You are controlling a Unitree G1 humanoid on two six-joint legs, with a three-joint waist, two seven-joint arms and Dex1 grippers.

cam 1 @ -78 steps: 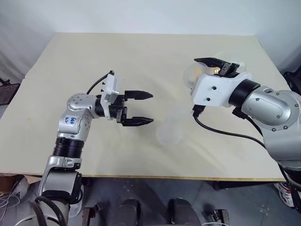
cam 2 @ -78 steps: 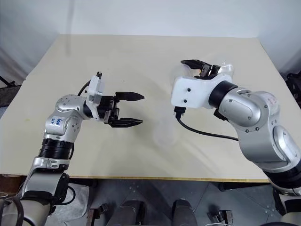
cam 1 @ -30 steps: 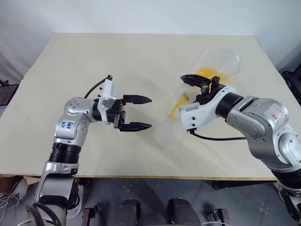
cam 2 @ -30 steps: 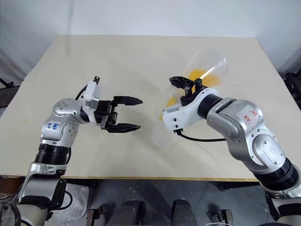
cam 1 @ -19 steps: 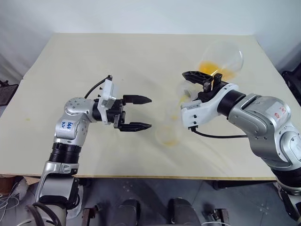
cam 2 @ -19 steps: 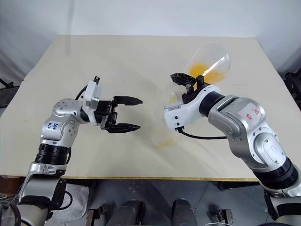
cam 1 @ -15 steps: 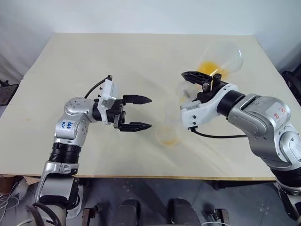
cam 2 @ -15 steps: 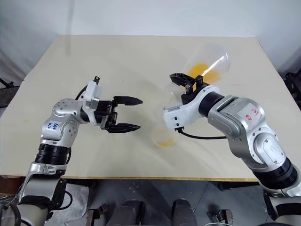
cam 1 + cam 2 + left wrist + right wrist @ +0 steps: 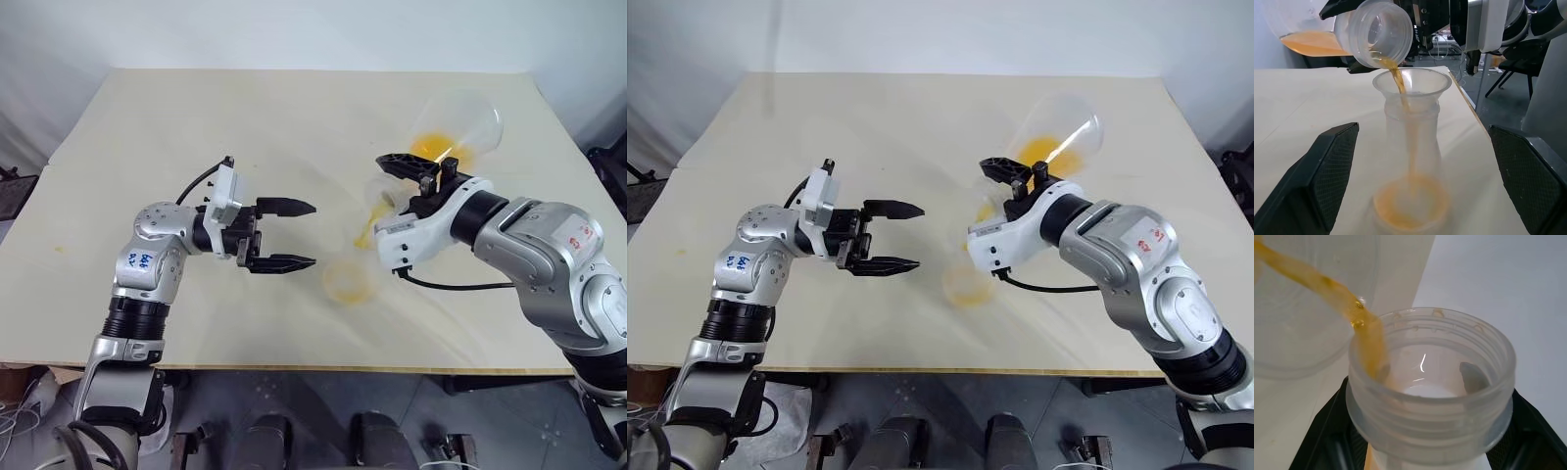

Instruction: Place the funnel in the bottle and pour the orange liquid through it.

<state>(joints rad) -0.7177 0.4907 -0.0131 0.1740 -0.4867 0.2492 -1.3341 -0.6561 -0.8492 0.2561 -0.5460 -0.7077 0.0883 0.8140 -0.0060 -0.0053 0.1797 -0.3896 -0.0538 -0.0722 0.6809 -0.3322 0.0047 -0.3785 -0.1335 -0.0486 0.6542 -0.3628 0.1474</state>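
More translucent orange liquid (image 9: 1410, 208) has pooled in the small clear conical bottle (image 9: 1411, 171). The clear plastic funnel (image 9: 1412, 86) seems seated in its neck, stem hidden. The right gripper (image 9: 423, 181) clamps the tilted larger clear flask (image 9: 453, 129); the left gripper (image 9: 294, 234) gapes, empty.

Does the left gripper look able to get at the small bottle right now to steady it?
Probably yes. The left gripper is open, level with the bottle and apart from it; bare table lies between. The right gripper pours from above, not in between.
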